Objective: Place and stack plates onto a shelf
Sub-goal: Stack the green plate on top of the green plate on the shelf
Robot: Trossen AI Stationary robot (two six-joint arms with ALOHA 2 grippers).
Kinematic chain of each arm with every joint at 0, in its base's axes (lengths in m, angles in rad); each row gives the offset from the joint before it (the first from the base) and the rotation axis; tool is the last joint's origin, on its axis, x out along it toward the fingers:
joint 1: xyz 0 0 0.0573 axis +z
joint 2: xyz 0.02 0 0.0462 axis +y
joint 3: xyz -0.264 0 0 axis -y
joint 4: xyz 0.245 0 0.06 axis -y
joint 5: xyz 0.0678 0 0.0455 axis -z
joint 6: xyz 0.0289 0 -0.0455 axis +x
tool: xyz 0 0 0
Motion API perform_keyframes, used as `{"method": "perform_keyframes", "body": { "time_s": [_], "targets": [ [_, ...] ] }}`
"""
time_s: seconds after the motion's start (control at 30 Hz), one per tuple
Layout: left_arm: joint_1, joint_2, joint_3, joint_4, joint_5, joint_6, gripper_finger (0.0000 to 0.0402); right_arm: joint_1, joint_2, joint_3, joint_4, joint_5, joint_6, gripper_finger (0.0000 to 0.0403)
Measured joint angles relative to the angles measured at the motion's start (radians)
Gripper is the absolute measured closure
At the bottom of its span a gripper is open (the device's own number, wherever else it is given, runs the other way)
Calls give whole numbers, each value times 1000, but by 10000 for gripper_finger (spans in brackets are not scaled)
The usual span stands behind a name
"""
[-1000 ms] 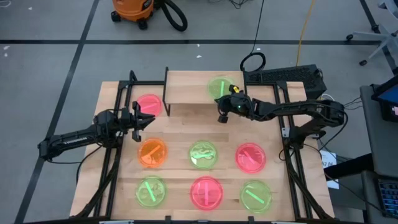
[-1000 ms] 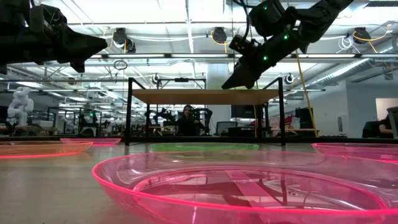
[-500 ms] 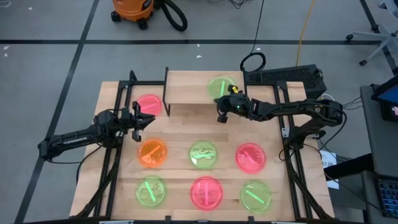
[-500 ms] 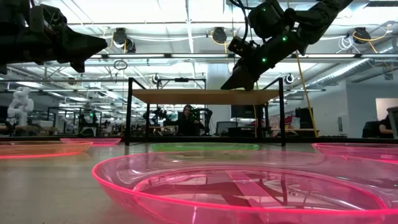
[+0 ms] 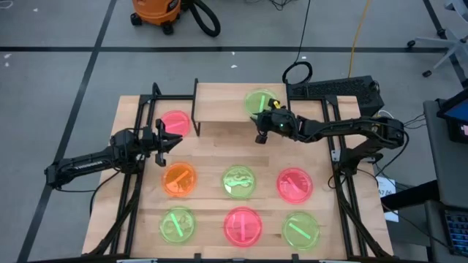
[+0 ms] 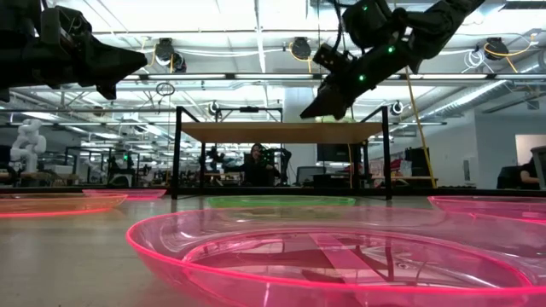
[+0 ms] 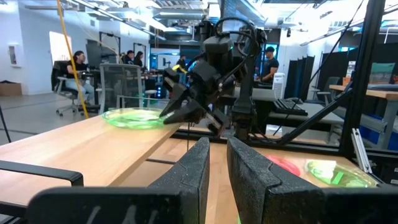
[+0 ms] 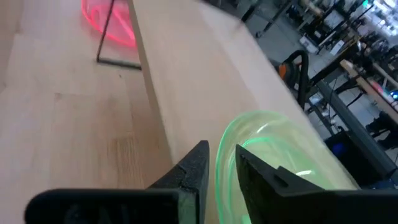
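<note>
The shelf (image 5: 219,106) stands at the table's far middle. One green plate (image 5: 256,98) lies flat on its right part, and also shows in the left wrist view (image 7: 134,118) and the right wrist view (image 8: 292,155). My right gripper (image 5: 259,128) hangs just above the shelf's near edge, also seen in the low view (image 6: 309,109). Its fingers, a narrow gap apart (image 8: 222,163), are at the plate's near rim, holding nothing. My left gripper (image 5: 170,139) waits left of the shelf above the table, its fingers a narrow gap apart (image 7: 217,155) and empty.
A pink plate (image 5: 175,122) lies on the table by the shelf's left legs. Several more plates lie in two rows nearer the front: orange (image 5: 179,179), green (image 5: 238,181), pink (image 5: 294,183), green (image 5: 178,225), pink (image 5: 242,225) and green (image 5: 300,229). People sit in the room beyond the table.
My right gripper has risen a little above the shelf and moved slightly toward the table's left. The green plate stays flat on the shelf.
</note>
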Motion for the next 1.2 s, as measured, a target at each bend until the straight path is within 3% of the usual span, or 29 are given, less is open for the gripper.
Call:
{"method": "perform_keyframes", "body": {
  "time_s": [0.33,0.6,0.97,1.1,1.2],
  "targets": [
    [0,0,0,0,0,0,339,125,-232,-9,-34,-31,110,332],
    [0,0,0,0,0,0,339,221,-436,-186,-22,-28,206,332],
    [0,0,0,0,0,0,339,264,-702,-601,336,-24,210,332],
    [0,0,0,0,0,0,339,256,-738,-732,534,-14,134,332],
    [0,0,0,10,0,35,339,250,-744,-790,676,57,71,332]
  ]
}}
